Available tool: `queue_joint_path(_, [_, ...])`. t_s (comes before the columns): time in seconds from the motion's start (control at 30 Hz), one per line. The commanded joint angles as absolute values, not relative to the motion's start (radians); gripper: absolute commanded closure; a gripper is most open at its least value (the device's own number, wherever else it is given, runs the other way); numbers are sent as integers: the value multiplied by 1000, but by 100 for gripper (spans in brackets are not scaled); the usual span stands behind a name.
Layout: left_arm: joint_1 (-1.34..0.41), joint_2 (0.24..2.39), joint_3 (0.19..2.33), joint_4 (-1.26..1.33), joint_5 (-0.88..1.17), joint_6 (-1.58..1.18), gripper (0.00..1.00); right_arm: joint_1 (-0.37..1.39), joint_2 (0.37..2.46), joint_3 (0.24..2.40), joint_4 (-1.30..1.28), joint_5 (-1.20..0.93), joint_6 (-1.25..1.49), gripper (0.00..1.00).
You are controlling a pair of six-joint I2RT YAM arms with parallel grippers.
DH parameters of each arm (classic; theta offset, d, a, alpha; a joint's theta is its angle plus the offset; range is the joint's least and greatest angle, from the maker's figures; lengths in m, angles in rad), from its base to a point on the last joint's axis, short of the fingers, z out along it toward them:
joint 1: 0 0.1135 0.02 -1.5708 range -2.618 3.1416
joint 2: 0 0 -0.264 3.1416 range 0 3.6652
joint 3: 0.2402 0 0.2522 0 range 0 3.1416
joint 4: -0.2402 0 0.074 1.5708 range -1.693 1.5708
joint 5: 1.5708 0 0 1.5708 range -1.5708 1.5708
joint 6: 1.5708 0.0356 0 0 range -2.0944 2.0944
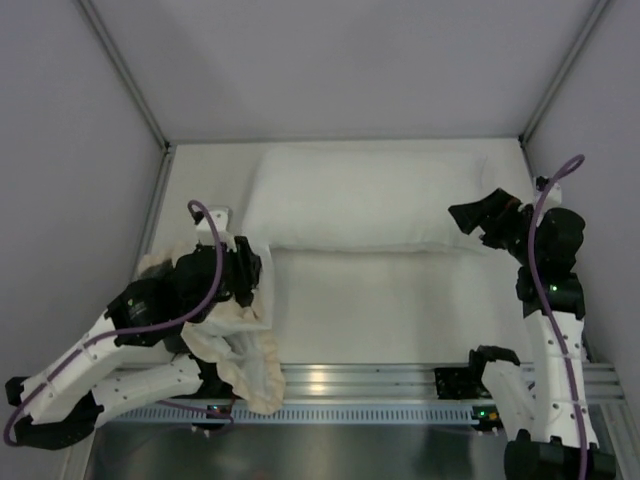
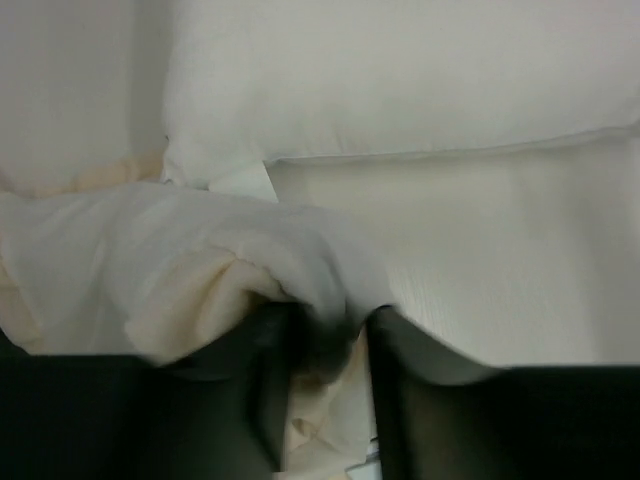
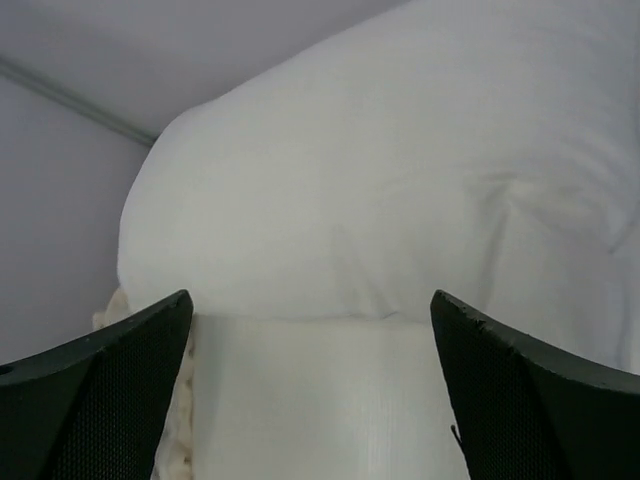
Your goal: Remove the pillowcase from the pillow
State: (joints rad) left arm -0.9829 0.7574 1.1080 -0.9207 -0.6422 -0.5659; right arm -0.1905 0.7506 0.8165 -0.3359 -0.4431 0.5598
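The plain white pillow (image 1: 365, 200) lies bare along the back of the table, seen also in the left wrist view (image 2: 400, 80) and filling the right wrist view (image 3: 400, 180). The pillowcase (image 1: 245, 360) is crumpled in a heap at the front left, cream frill showing, apart from the pillow. My left gripper (image 1: 245, 270) sits over that heap. Its jaws (image 2: 330, 320) stand narrowly apart, with white and cream pillowcase fabric (image 2: 150, 250) bunched between them. My right gripper (image 1: 480, 215) hovers by the pillow's right end, wide open and empty (image 3: 310, 300). A strip of frill (image 3: 172, 430) shows beside its left finger.
The white table top (image 1: 380, 310) stretches between the pillow and the metal rail (image 1: 380, 380) at the near edge. Grey enclosure walls stand close on the left (image 1: 70, 200), back and right (image 1: 600, 150).
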Motion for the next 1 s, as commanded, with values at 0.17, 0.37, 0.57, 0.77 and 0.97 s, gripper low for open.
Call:
queue_joint_path(0.17, [-985,626,1187,-1048,-535,-726,1,381,768,709,-267,-559,669,1])
queue_joint_path(0.37, [-985,555,1308,-1112,-664,-765,1,952,1028,742,-63,-329,761,1])
queue_joint_path(0.57, [-985,422,1385,-1105,-681,-772,1,1060,1308,796,271,-441,810,1])
queue_joint_path(0.77, [-985,348,1419,-1083,-604,-735,1,1124,1641,980,436,-531,825,1])
queue_joint_path(0.97, [-986,318,1405,-1085,-565,-733,1,1172,1862,1184,430,-531,790,0])
